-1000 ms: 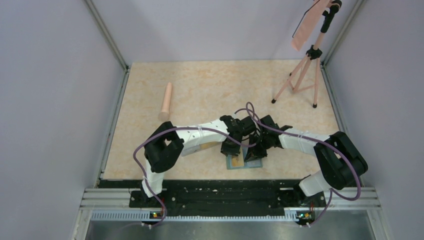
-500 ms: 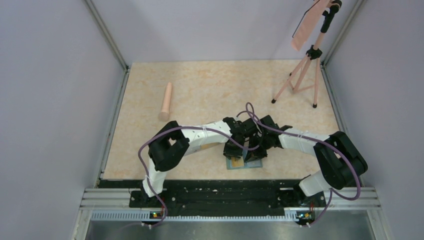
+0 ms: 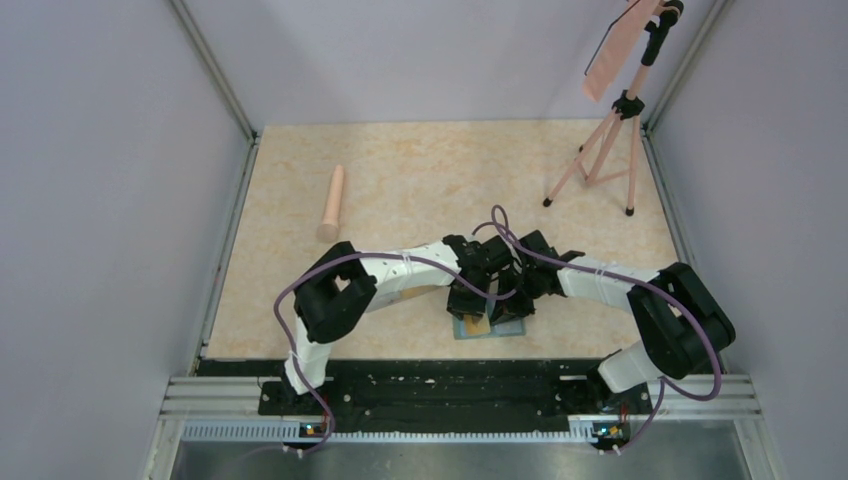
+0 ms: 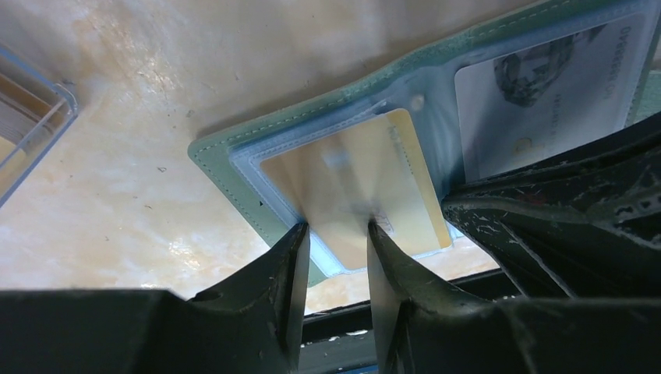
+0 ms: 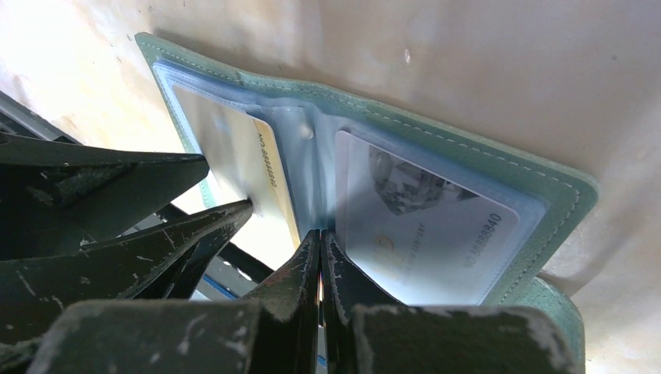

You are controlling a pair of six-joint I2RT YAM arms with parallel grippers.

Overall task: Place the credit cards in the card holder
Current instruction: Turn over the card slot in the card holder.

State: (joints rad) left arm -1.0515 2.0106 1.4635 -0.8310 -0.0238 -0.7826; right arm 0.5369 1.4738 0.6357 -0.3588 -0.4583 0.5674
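My left end effector (image 4: 335, 234) was part open over a yellow card (image 4: 366, 187), long axis running away from me into the left pocket of the open card holder (image 4: 226, 156) on the surface. My right end effector (image 5: 321, 257), fingers closed together, pressed down at the fold.

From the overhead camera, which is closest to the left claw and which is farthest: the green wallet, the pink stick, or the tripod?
1. The green wallet lies right under the left claw, at the table's near edge.
2. The pink stick lies farther back, on the left.
3. The tripod is farthest, standing in the back right corner.
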